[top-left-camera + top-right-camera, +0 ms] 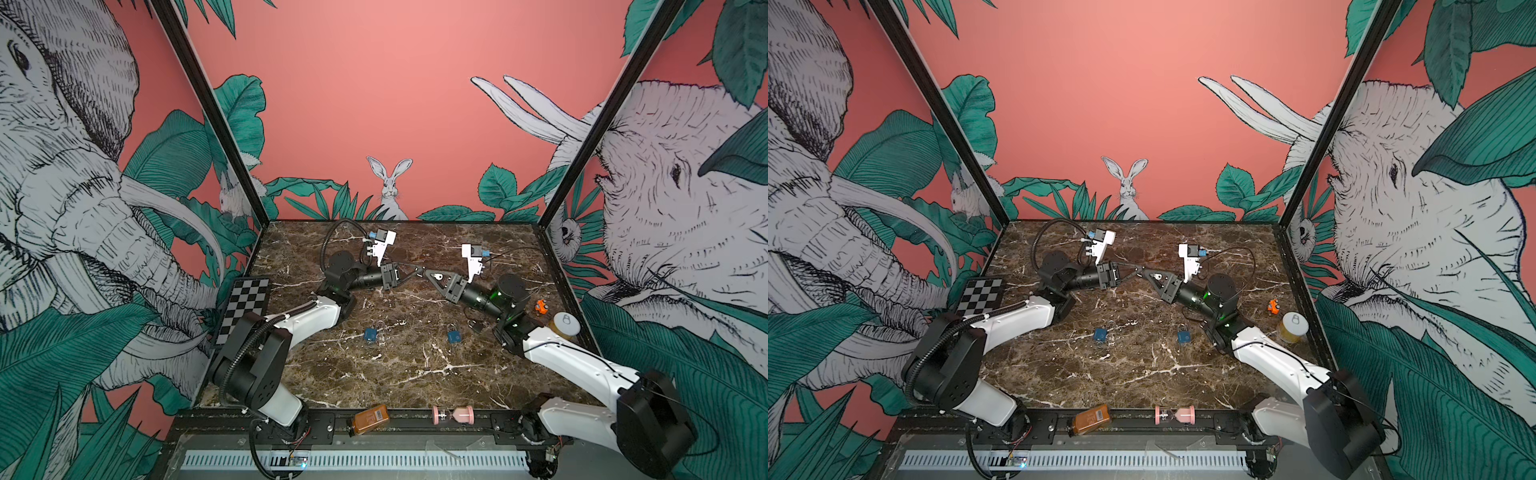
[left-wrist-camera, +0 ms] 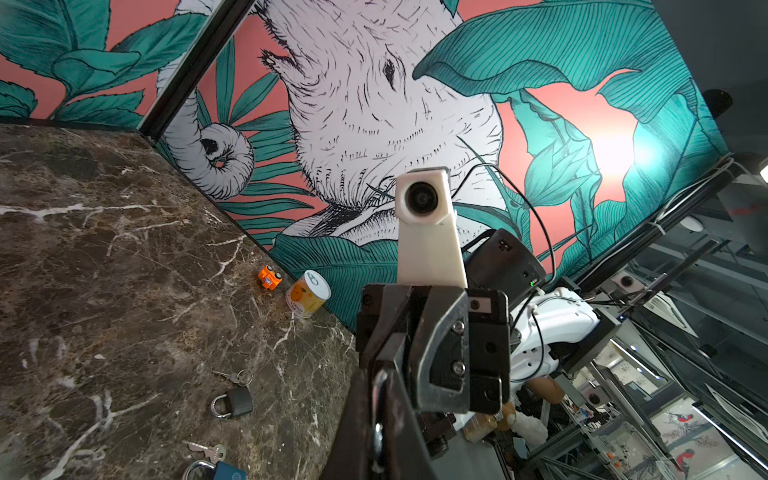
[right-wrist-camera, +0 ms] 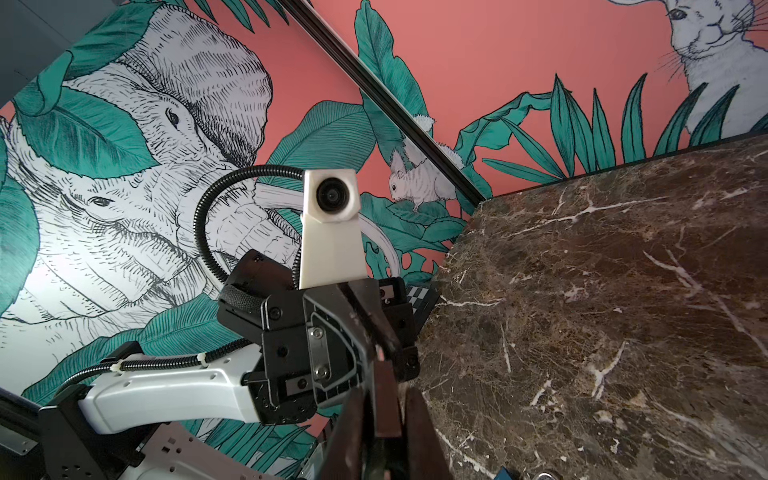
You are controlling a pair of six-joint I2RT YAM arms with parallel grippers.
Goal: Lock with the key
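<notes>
Both top views: tip to tip over the far middle of the veined marble table [image 1: 415, 374], left gripper [image 1: 415, 269] pressed shut, right gripper [image 1: 425, 273] tapering nearly to a point. Nearer: boxy blue padlock [image 1: 370, 334] left of centre, second blue padlock [image 1: 454, 336] right, black padlock [image 1: 477, 325] further right. Left wrist: bright key [image 2: 235, 376] just beside that black padlock; metal glint at the left fingers [image 2: 357, 415], unnameable. Right wrist: dark strip between the right fingers [image 3: 424, 440]; pinching or not, cannot tell. No key in any lock; locking apparently still ahead.
</notes>
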